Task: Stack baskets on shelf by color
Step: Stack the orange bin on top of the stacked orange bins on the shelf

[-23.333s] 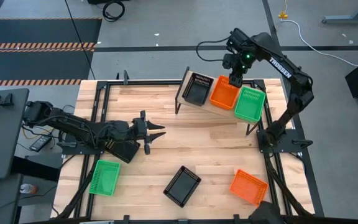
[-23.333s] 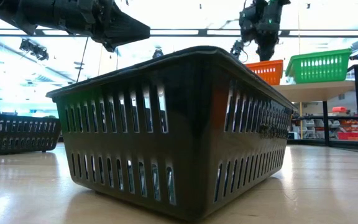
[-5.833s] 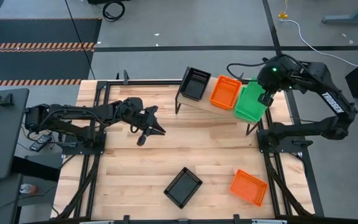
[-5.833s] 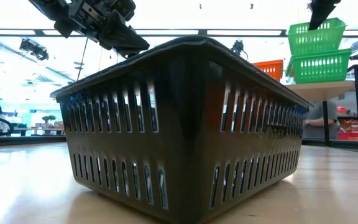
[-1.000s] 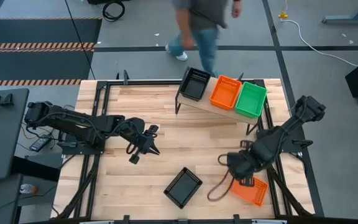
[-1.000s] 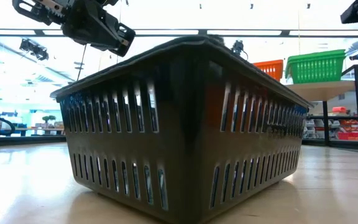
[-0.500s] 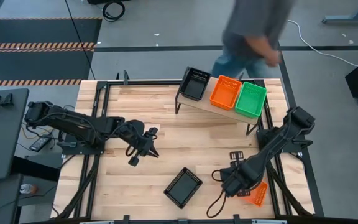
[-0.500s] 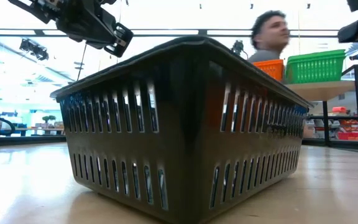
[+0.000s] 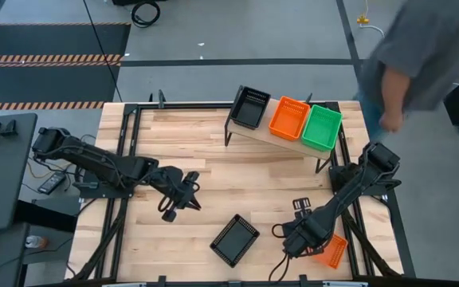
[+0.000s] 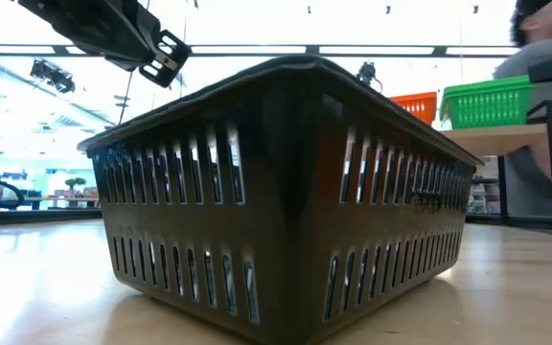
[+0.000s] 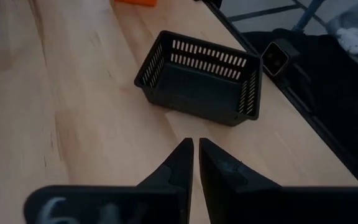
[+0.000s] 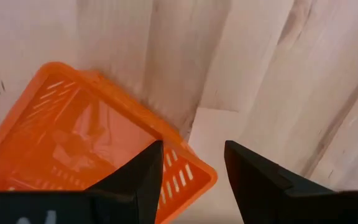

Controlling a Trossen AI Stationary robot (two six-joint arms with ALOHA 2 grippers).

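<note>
A: Where are the baskets right now?

B: On the shelf (image 9: 255, 133) at the far side of the table (image 9: 213, 167) sit a black basket (image 9: 251, 108), an orange basket (image 9: 288, 118) and a green basket (image 9: 322, 127), side by side in that order. Two are down on the tabletop: a loose black basket (image 9: 235, 239) near the front edge and a loose orange basket (image 9: 331, 249) at the front right.

A: And the right gripper?

B: The right gripper (image 12: 191, 171) hangs over the loose orange basket, one finger above its corner and the other past the rim over bare wood. Its fingers stand apart and hold nothing.

A: The left one?

B: The left gripper (image 11: 195, 155) is above the table left of centre, pointing toward the loose black basket but well apart from it. Its fingers are nearly together, only a thin slit between them, empty.

A: Anyone around?

B: A person (image 9: 421, 48) is beyond the table's far right corner, near the shelf
</note>
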